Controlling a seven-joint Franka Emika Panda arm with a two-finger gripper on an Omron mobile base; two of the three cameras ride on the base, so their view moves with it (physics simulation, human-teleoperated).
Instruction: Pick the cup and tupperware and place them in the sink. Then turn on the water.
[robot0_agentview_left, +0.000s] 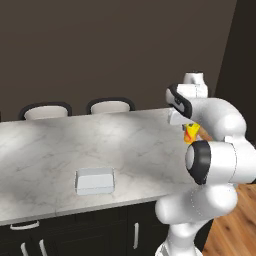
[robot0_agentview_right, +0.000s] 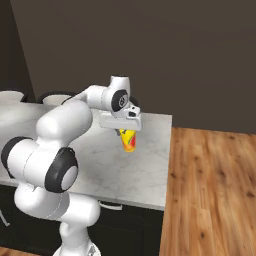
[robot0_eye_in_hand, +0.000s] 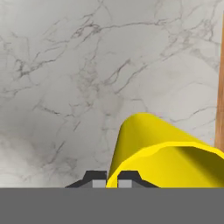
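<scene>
Tupperware, a shallow pale grey-white rectangular container with rounded corners (robot0_agentview_left: 94, 181), sits on the white marble counter (robot0_agentview_left: 45, 150) near its front edge, well to the left of the arm. It looks light and stiff; its thin raised rim seems the natural place to pinch. Further right, the two-finger gripper (robot0_agentview_right: 125, 131) is clamped narrow on the rim of the small yellow tumbler with a red-orange patch (robot0_agentview_right: 129, 140), which hangs clear above the marble near the counter's right end. That cup looks light, rigid and smooth, so it could slip or swing. Wooden floor (robot0_agentview_right: 215, 190) lies beyond.
</scene>
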